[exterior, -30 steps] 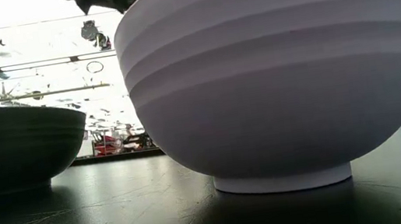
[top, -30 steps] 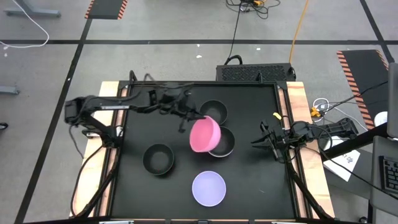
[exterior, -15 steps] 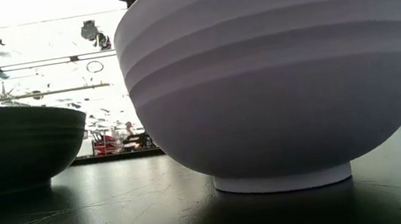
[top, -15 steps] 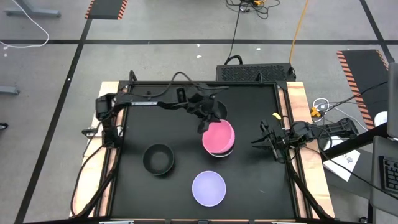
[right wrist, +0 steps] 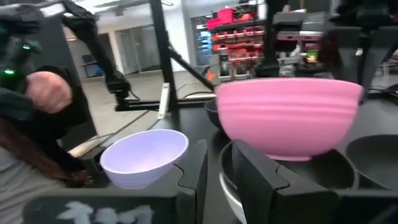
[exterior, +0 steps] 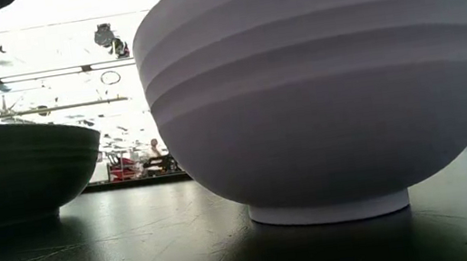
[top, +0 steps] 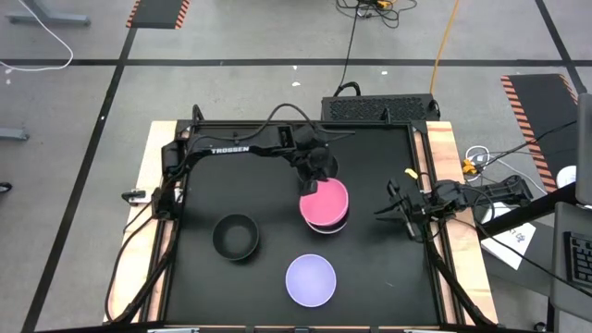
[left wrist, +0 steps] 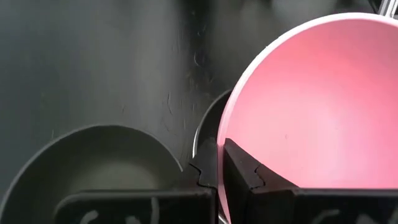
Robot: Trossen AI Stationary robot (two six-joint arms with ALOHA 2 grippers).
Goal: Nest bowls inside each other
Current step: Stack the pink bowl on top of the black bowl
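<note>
Pink plastic fills the right part of my left wrist view: the pink bowl (left wrist: 311, 106) is pinched at its rim by my left gripper (top: 317, 176), fingers (left wrist: 245, 177) closed tight on the wall. From above, this bowl sits over a stack just right of the table's centre. The right wrist view shows it riding high in a black bowl (right wrist: 323, 168) that rests on a white bowl (right wrist: 227, 190), its base down inside but its body well above their rims. Whether it has fully settled I cannot tell.

At 12 o'clock from the pink bowl, just beside it and partly under my left wrist, stands another black bowl (top: 326, 159). A third black bowl (top: 235, 235) sits apart at about 8 o'clock from the stack. The lavender bowl (top: 310, 279) stands alone at 6 o'clock, near the table's (top: 203, 185) front edge; it looms large in the low view.

My right gripper (top: 387, 211) waits at 3 o'clock by the table's right edge, fingers (right wrist: 193, 171) a little apart, holding nothing, pointed at the stack.
</note>
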